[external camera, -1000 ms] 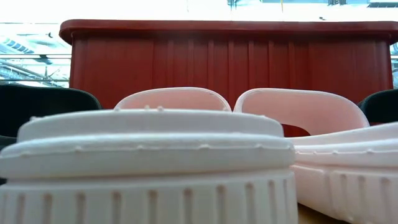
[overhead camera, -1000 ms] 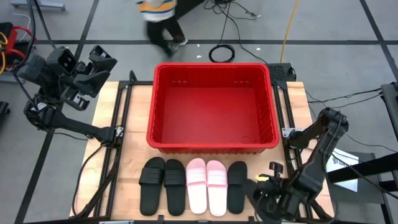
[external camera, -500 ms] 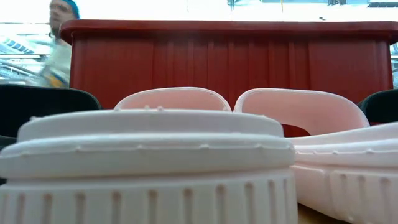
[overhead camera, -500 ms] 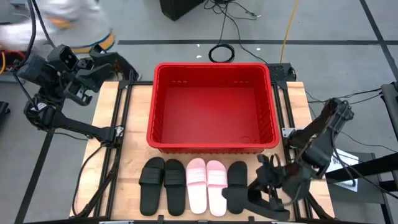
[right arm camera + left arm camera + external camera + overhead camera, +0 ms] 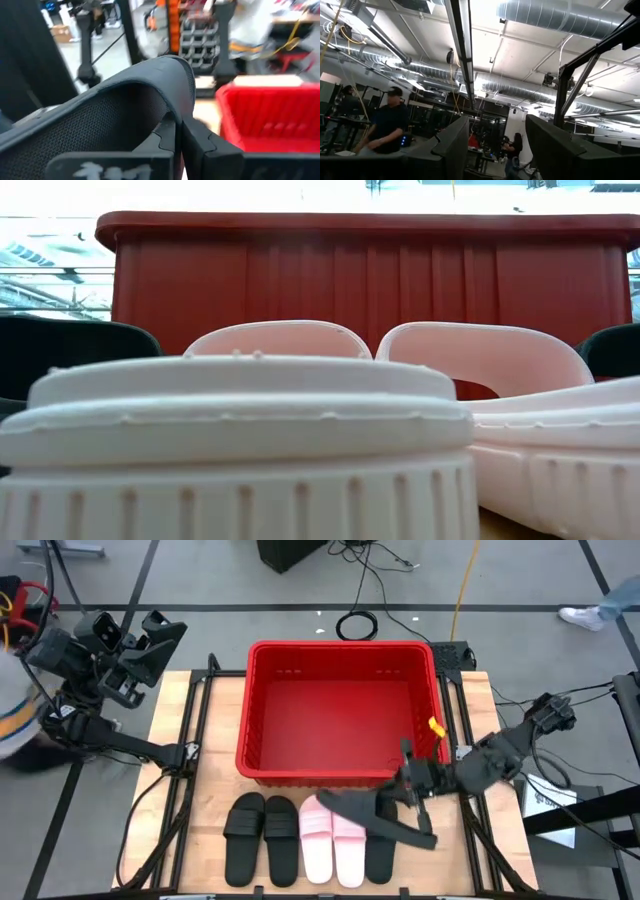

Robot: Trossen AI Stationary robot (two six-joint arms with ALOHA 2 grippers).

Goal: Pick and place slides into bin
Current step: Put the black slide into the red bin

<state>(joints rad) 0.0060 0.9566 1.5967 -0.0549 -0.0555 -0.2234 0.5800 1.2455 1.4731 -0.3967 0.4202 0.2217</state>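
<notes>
From table height, two light pink foam slide sandals (image 5: 240, 430) fill most of the lower half of the view, so only the dark edges of the black ones show at either side, and the ribbed near wall of the large red plastic crate (image 5: 370, 275) blocks off everything behind it. Neither arm shows there. From above, a person at the left edge and a shoe at the far right corner are cut off by the frame.

The right gripper (image 5: 408, 796) reaches in from the right over the near right part of the wooden table (image 5: 205, 790). Its fingers (image 5: 192, 137) are pinched tight on the strap of a black rubber slide sandal (image 5: 375, 815), which hangs lifted and tilted above the row, crossing over the pink pair and the black sandal at the row's right end; its sole is partly hidden by the gripper. Its wrist view shows the arched strap held between the two dark fingers, with the red crate beyond.

Five sandals lie on the table in a row just near of the crate: two black at left, two pink in the middle, one black at right.

The left gripper (image 5: 150, 640) is raised off the far left corner of the table, its fingers (image 5: 452, 147) half open on nothing, pointed at the ceiling.
</notes>
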